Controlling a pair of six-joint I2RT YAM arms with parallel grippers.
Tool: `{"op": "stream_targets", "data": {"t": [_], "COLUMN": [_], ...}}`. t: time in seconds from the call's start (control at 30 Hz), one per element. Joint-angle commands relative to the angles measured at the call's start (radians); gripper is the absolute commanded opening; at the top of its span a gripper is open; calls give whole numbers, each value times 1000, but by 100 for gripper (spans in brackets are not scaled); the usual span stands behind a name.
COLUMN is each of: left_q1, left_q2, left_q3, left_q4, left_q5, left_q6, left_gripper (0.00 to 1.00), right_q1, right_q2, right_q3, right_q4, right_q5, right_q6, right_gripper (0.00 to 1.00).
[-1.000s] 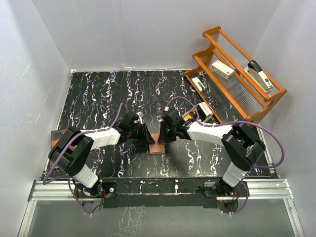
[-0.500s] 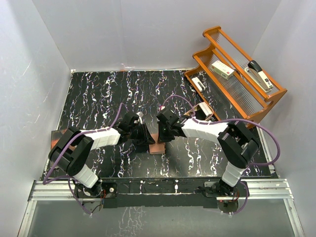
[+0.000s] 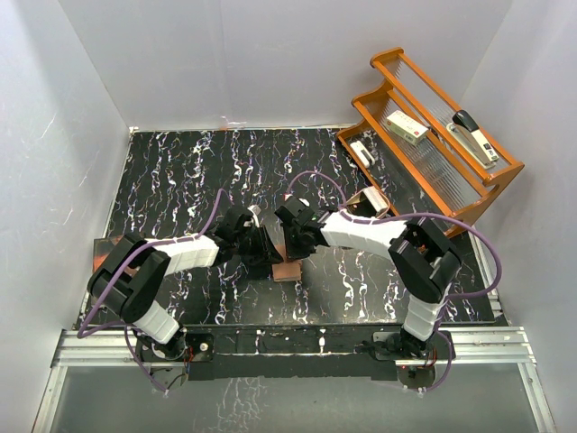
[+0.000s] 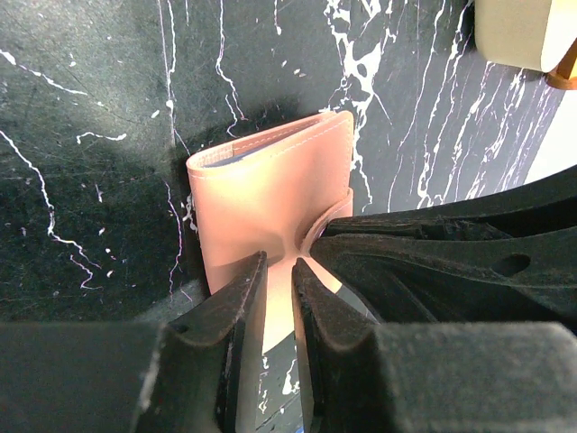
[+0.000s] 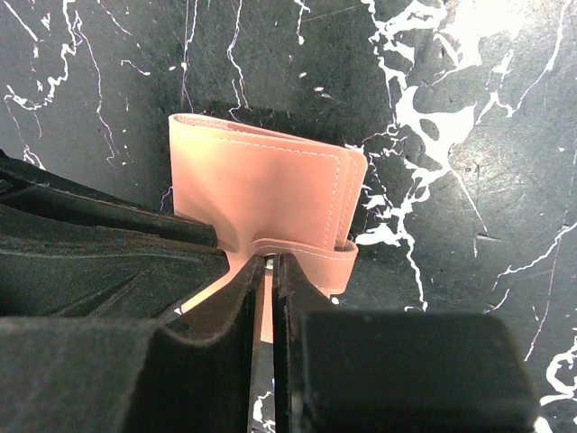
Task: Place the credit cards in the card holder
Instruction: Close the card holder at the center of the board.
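Jointly: card holder (image 4: pixel 270 194) pinched by left tool (image 4: pixel 278 268) and right tool (image 5: pixel 268 263).

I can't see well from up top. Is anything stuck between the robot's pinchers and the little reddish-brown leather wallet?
No, nothing visible does. The left gripper and the right gripper both pinch the small reddish-brown leather card holder itself, one from each side.

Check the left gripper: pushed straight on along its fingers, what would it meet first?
The wallet; the left gripper is right at its near edge, seemingly pinching it, with only table beyond.
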Motion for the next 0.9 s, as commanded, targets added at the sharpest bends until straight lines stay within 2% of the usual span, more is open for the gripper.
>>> {"op": "stream_targets", "data": {"t": [0.0,0.43,0.63,0.73,0.87], "left_q1": [-15,-15,-15,-15,-12], "left_q2": [-16,-35,-74,-122,-207], "left_q3": [-29,-44,-31,-4,61], "left_q4": [-39,-39,-67,-117,-244], "left_q5": [-7,-33,-51,-94,-201], "left_q6": [0,-4,-2,18,76], "left_gripper": [17,16,16,23,39], "right_q1": [4,4,8,8,8], "right_q2": [127,258,216,167,81], "right_q3": [-56,36,34,76,162], "right_q4": [-41,-169,-141,-131,-114], "right_q5": [42,4,14,28,24], "right_q6": [-28,-105,-99,-101,-110], "right_gripper": [6,6,8,12,20]}}
